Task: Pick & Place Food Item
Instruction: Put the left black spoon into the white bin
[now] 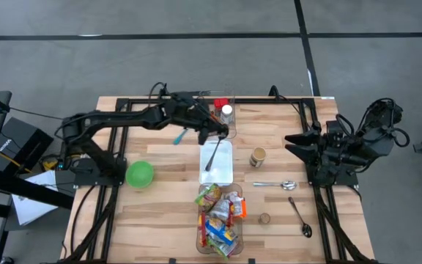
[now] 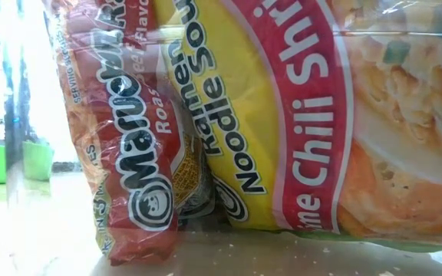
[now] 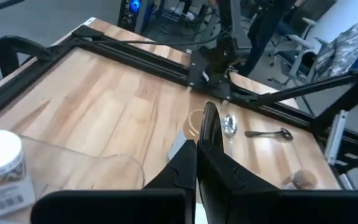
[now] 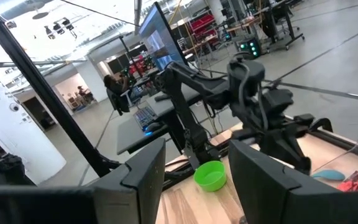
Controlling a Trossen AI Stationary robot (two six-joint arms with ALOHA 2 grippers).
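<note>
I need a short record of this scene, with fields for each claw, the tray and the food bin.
left claw: shut, above the far end of the tray
right claw: part open, empty, at the table's right edge
tray: white, empty, a spoon held above it
bin: clear, full of food packets
bowl: green, left of the tray

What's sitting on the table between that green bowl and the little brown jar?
In the high view, a white tray with a long utensil held above it lies between the green bowl and the brown jar.

Left gripper (image 1: 224, 133) closed, arm extended, right gripper (image 1: 290, 141) parted, waiting
</note>
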